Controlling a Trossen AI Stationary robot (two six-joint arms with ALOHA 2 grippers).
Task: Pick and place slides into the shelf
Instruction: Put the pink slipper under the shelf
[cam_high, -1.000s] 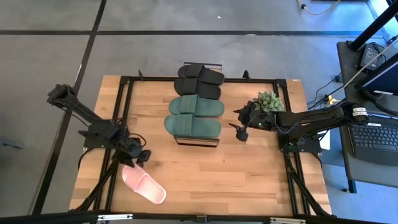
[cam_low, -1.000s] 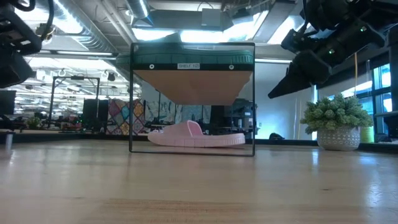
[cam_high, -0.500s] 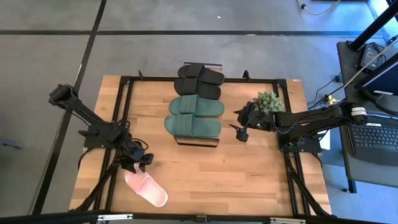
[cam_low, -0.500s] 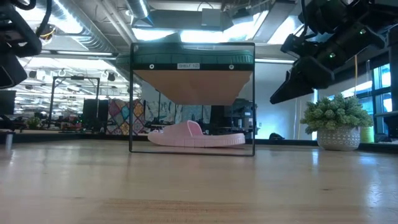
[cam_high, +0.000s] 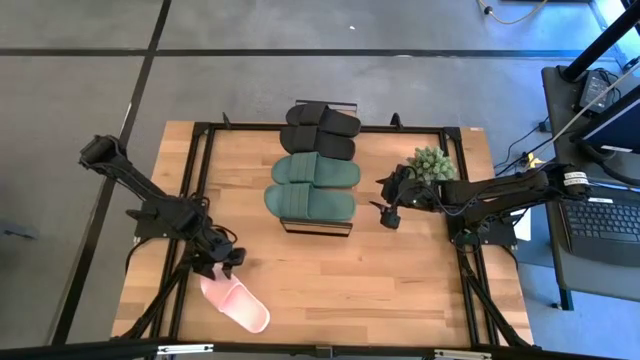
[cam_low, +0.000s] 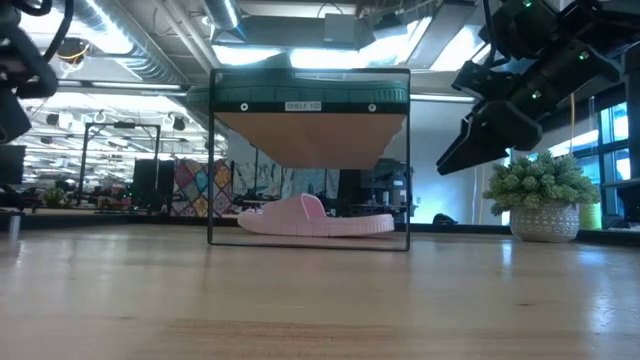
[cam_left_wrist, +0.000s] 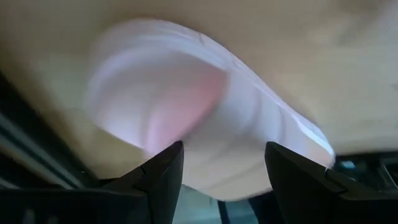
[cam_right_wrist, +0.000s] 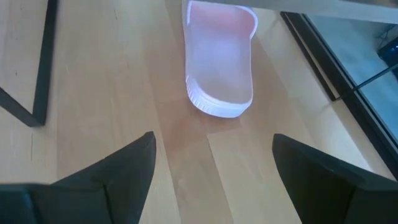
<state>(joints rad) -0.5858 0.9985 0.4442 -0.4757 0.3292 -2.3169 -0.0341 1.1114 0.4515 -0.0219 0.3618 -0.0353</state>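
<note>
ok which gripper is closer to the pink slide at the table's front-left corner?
Left. The left gripper holds the pink slide by one end. The right gripper is open, across the table beside the shelf, near the plant.

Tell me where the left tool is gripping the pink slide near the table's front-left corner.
By one end. The pink slide is held up off the table. The left tool has the slide's end between its fingers.
</note>
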